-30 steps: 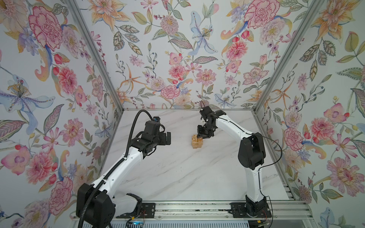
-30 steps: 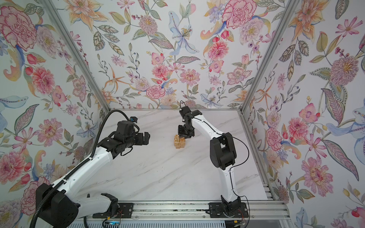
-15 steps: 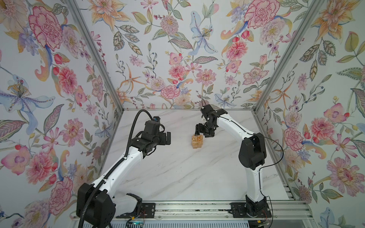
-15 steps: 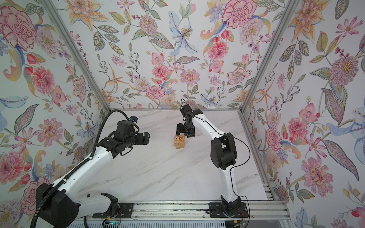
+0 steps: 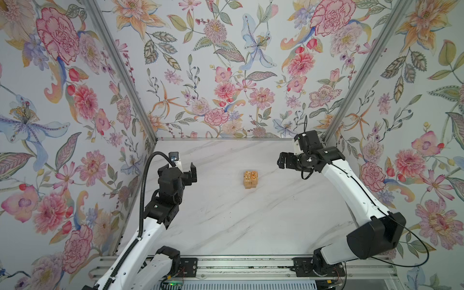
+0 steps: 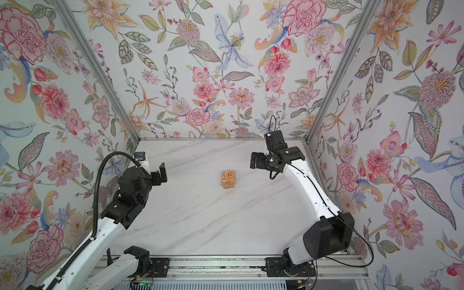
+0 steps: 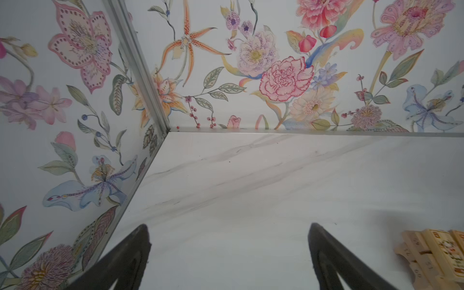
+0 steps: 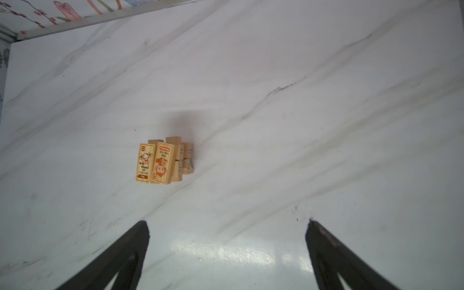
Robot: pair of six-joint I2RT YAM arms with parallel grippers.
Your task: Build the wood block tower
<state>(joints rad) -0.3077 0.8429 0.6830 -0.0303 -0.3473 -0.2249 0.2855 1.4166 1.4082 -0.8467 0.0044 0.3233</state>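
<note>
walls (image 5: 226, 62): we see floral paper on three sides of the cell.
table (image 5: 226, 221): white marble top, and the only thing we see resting on it is the stack.
left arm (image 5: 140, 233): raised at the left side, well apart from the stack.
right arm (image 5: 351, 190): reaches in from the right, with its wrist up near the far right corner.
left gripper (image 5: 187, 173): jaws wide apart with nothing between them. in its wrist view (image 7: 228, 226) we find only bare marble between the fingers, with the stack at the edge of the picture.
right gripper (image 5: 282, 160): jaws spread wide and empty, which its wrist view (image 8: 226, 222) shows too.
tower (image 5: 250, 179): stands mid-table between the two grippers in both top views (image 6: 228, 179). it is nearer the right one, touched by neither, and sits clear of the right fingers (image 8: 163, 162).
top blocks (image 8: 144, 162): two picture-faced bricks lie side by side on the stack, touching, crosswise to the pair below.
change: a second ago we saw the right gripper nearly closed right at the stack. it has since let go and drawn back to the right. the left arm has moved up and to the left.
</note>
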